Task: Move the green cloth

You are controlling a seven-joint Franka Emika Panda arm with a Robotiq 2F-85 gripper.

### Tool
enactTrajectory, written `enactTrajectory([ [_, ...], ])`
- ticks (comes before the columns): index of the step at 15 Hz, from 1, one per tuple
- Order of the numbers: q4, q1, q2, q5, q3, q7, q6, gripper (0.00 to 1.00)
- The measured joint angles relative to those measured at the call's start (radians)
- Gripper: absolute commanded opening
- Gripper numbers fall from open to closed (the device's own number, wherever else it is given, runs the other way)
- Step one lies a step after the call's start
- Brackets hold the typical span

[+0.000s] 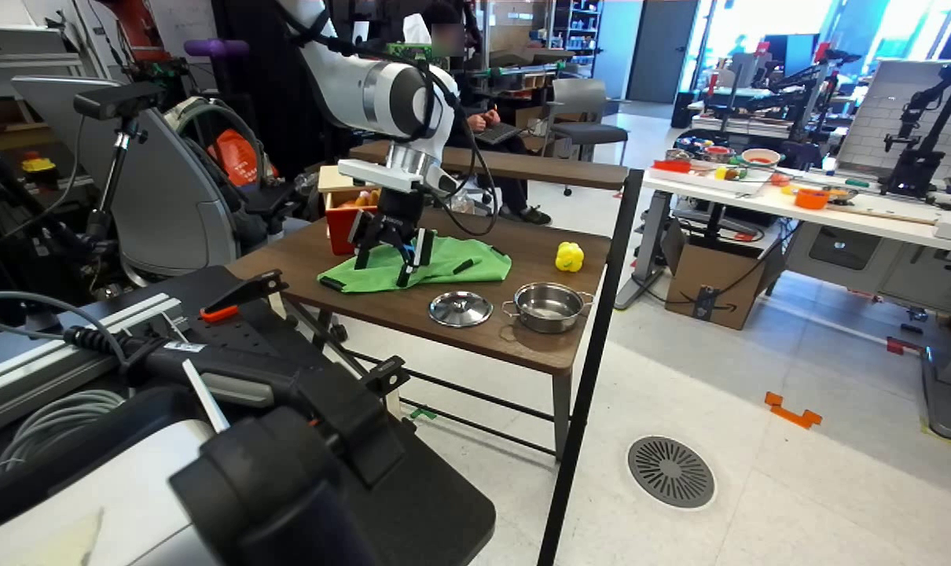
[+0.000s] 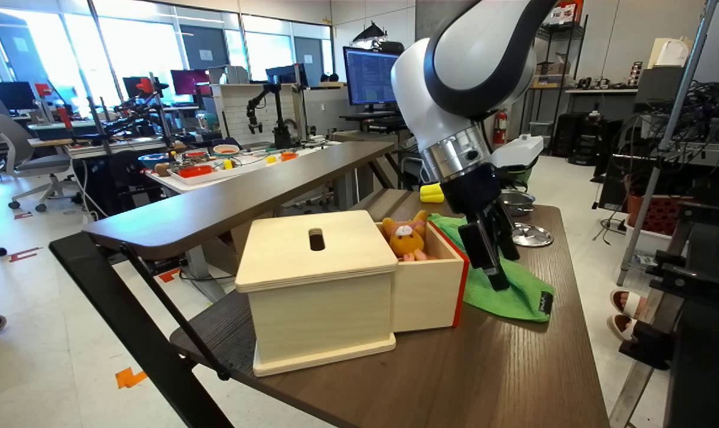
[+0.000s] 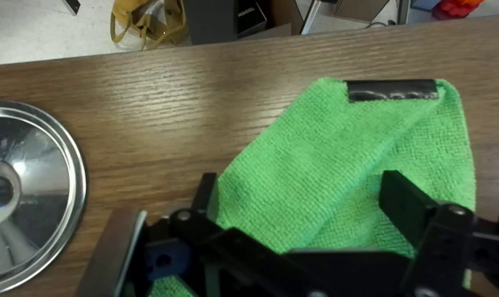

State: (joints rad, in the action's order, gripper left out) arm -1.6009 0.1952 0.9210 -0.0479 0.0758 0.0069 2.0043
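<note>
The green cloth (image 1: 475, 250) lies rumpled and flat on the brown table, with black patches at its edges. It also shows in an exterior view (image 2: 514, 294), partly behind the wooden drawer. In the wrist view the cloth (image 3: 315, 156) has a folded ridge running diagonally and a black strip at its far end. My gripper (image 1: 383, 270) is open and points down over the cloth's end near the box. In the wrist view the gripper (image 3: 301, 181) has one finger at the cloth's edge and one over the cloth, with cloth between them. Whether the fingertips touch it is unclear.
A wooden box (image 2: 321, 315) with a pulled-out, red-fronted drawer (image 2: 428, 291) holding a plush toy stands beside the cloth. A metal lid (image 1: 460, 309), a metal pot (image 1: 548, 308) and a yellow toy (image 1: 570, 257) are on the table. A raised shelf (image 2: 246, 190) runs along one side.
</note>
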Motion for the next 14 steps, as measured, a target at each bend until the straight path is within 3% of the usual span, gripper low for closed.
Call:
enactTrajectory([
  [10, -0.033, -0.008, -0.013, 0.018, 0.012, 0.0, -0.002, 1.0],
  [14, -0.086, -0.023, -0.098, 0.018, 0.01, 0.002, 0.013, 1.0],
])
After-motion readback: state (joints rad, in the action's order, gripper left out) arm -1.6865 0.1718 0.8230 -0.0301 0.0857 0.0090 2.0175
